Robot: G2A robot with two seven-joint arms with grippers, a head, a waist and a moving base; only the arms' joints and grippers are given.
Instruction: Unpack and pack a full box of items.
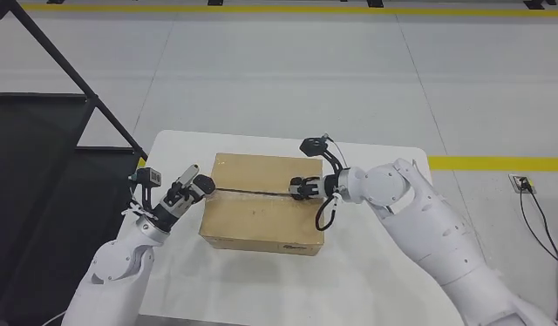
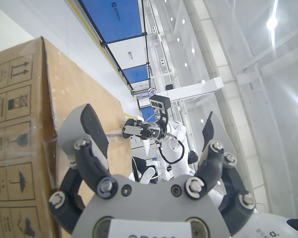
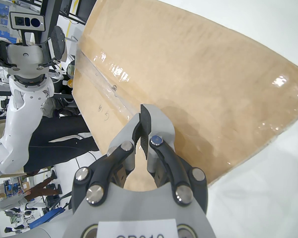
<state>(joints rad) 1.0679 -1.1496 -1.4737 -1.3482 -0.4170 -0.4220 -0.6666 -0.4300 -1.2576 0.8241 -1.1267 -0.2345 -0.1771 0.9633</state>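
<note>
Top view: white table [image 1: 366,265] with closed box [image 1: 261,213] at its middle, contents hidden. Left gripper [image 1: 199,182] is spread wide at the box's left end, level with the top edge, empty. Right gripper [image 3: 142,122] is pinched closed on the tape seam [image 3: 106,90] near the right end; can't tell if anything is between the pads. Handling pictograms [image 2: 13,134] on left end; lid scribble [image 3: 103,112] unreadable.

Handling pictograms [image 2: 13,134] (up-arrows, glass, umbrella) on one end of the cardboard box [image 2: 77,95]
</note>
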